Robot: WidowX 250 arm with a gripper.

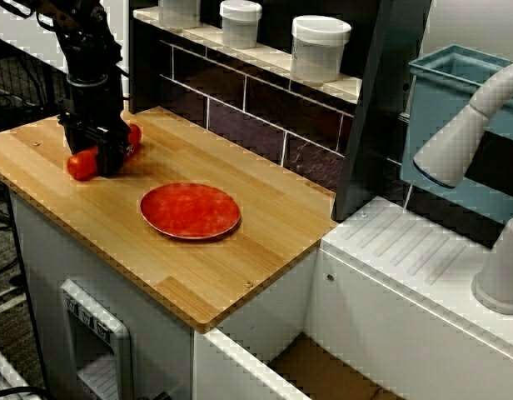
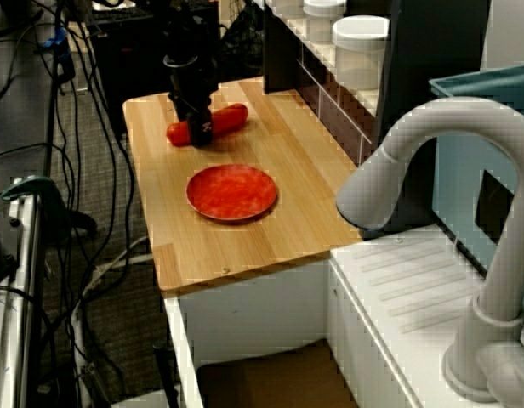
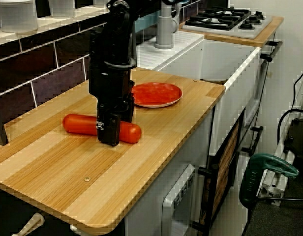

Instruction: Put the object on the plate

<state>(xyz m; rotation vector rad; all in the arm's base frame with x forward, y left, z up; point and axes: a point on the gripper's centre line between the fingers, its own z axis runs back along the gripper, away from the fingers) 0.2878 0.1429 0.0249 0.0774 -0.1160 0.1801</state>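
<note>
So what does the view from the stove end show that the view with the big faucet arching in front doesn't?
Only the stove-end view shows the black gas hob; both views show the green tool. The faucet view shows the grey curved faucet close up and floor cables. Both show the black gripper straddling the red-orange sausage-shaped cylinder on the wooden counter, apart from the round red plate.

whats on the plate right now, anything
Nothing: the plate shows only its bare mottled surface in all three views. The object lies on the wooden counter apart from it, its middle covered by the gripper, whose grip cannot be judged.
</note>
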